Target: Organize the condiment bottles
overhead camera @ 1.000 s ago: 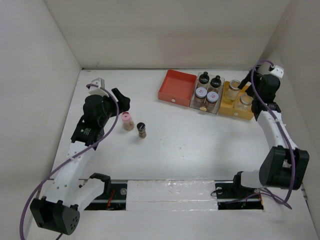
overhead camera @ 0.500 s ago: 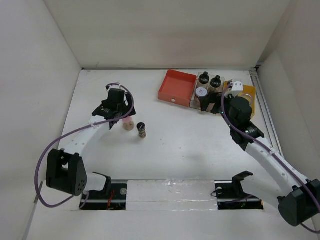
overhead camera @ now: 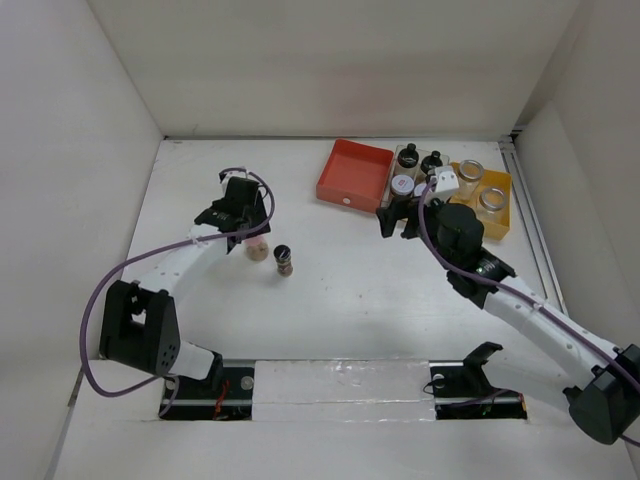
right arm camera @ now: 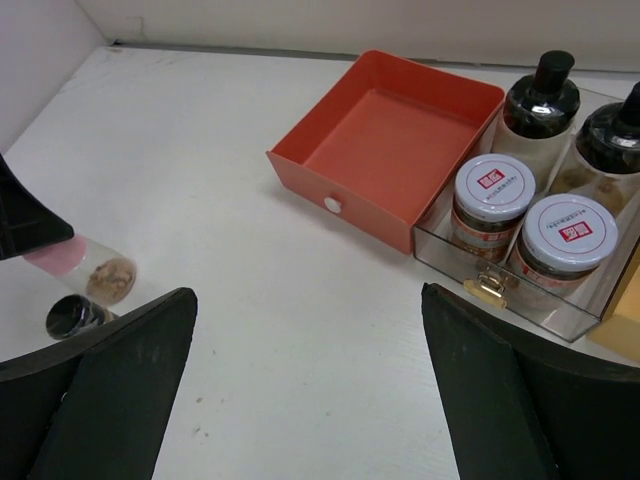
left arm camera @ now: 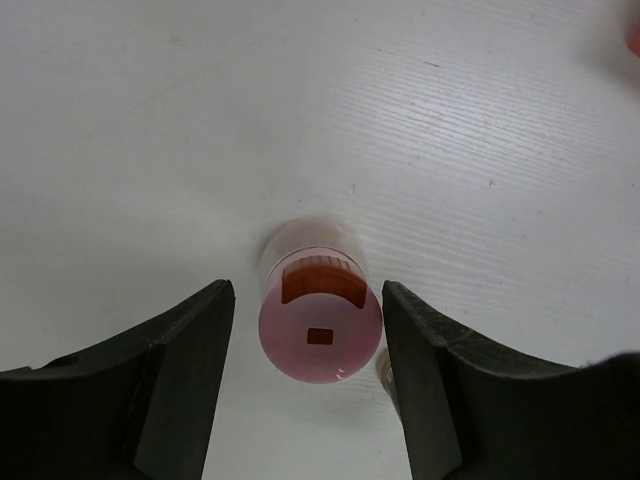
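We counted eight bottles. Two stood loose on the table (overhead camera: 350, 285): one pink bottle (left arm camera: 320, 325) and, near it, one black bottle (overhead camera: 284, 260). The clear tray (right arm camera: 530, 305) held four: two black-capped bottles (right arm camera: 540, 100) and two short jars (right arm camera: 493, 190). Two glass jars (overhead camera: 467, 172) sat in the yellow tray (overhead camera: 498, 178). The left gripper (left arm camera: 307, 292) was spread, flanking the pink bottle. The right gripper (right arm camera: 305, 300) gaped wide, holding nothing.

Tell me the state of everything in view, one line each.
Left jaws: open, straddling the pink-capped bottle.
Right jaws: open, holding nothing.
Pink-capped bottle: upright on the table.
Loose black-capped bottle: upright on the table.
Red tray: empty.
Clear tray: holds four capped bottles.
Yellow tray: holds two glass jars.
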`<state>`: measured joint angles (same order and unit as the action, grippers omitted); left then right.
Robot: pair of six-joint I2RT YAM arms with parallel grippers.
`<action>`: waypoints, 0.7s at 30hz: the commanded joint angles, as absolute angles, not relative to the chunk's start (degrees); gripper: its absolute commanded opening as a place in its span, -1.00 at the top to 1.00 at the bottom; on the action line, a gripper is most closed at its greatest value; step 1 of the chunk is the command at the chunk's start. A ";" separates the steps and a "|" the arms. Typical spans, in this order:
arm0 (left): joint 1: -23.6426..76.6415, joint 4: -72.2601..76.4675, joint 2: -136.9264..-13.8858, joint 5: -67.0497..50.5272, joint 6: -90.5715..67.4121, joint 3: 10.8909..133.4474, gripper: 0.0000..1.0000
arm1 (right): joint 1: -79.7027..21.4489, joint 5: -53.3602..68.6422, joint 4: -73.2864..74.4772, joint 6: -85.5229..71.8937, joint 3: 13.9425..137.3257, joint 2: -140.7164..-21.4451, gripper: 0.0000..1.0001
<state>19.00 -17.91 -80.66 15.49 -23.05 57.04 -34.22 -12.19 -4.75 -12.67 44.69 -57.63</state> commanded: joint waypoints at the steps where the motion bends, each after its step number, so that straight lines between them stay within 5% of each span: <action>1: 18.90 -18.11 -80.85 16.18 -22.94 58.01 -0.12 | -34.28 -14.15 -7.73 -11.87 46.14 -56.25 -0.98; 7: 18.90 -18.11 -82.35 14.94 -22.94 59.06 0.25 | -33.75 -14.15 -7.21 -11.34 45.62 -55.72 -0.98; 14: 18.90 -18.80 -81.66 13.89 -23.99 60.19 0.40 | -32.09 -12.31 -6.68 -11.34 45.62 -53.80 -0.98; 21: 19.42 -19.95 -83.48 9.95 -23.99 81.36 0.40 | -31.55 -10.64 -6.15 -11.34 45.62 -51.33 -0.98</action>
<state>19.03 -22.68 -83.22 12.75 -23.46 71.16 -31.99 -12.23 -4.54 -11.90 44.69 -52.95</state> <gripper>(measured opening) 0.428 0.990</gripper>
